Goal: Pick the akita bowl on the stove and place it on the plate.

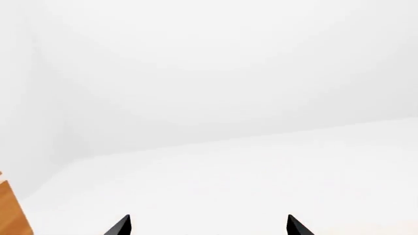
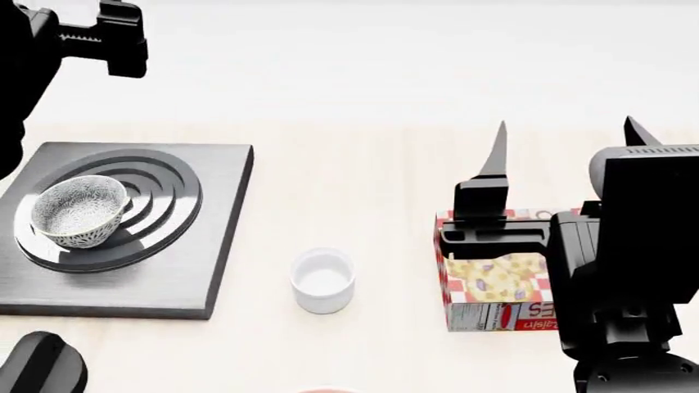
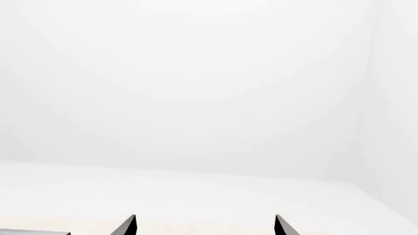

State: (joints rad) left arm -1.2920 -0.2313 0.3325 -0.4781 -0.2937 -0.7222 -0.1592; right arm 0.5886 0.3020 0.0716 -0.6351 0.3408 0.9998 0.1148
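Note:
The akita bowl, speckled black and white, sits upright on the raised black rings of the stove, a dark grey slab at the left in the head view. My left gripper is open; its arm hangs high at the far left, behind the stove. Over the right side of the table, my right gripper is open, its two thin fingertips pointing away and holding nothing. Both wrist views show mostly pale wall and table beyond the tips. Of the plate, only a reddish sliver may show at the bottom edge.
A small plain white cup stands between the stove and a red-checked food box, which lies under my right arm. A dark rounded shape fills the bottom left corner. An orange-brown edge shows in the left wrist view.

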